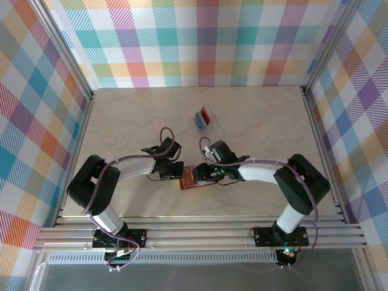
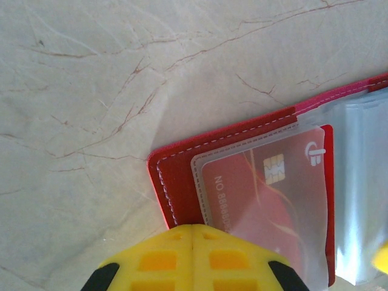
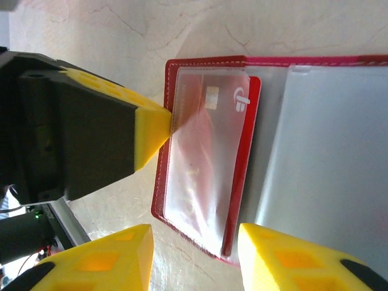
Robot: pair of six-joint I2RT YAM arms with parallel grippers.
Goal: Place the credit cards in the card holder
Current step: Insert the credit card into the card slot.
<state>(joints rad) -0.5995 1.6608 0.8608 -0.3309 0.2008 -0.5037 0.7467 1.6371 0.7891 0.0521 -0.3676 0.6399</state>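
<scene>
Wide apart, the right gripper (image 3: 194,242) has its fingers (image 3: 112,257) either side of the near corner of the wallet (image 3: 203,62), holding nothing. Just beyond them a red card (image 3: 212,145) sits in the wallet's clear slot. The left gripper (image 2: 193,233), fingers pressed together, rests its tip on the wallet's edge. Well beyond both, a case (image 1: 205,119) holds blue and red cards (image 1: 199,121).

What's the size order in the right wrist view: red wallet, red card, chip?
1. the red wallet, partly out of frame
2. the red card inside it
3. the chip
All lie together, so nearness doesn't skew it.
</scene>
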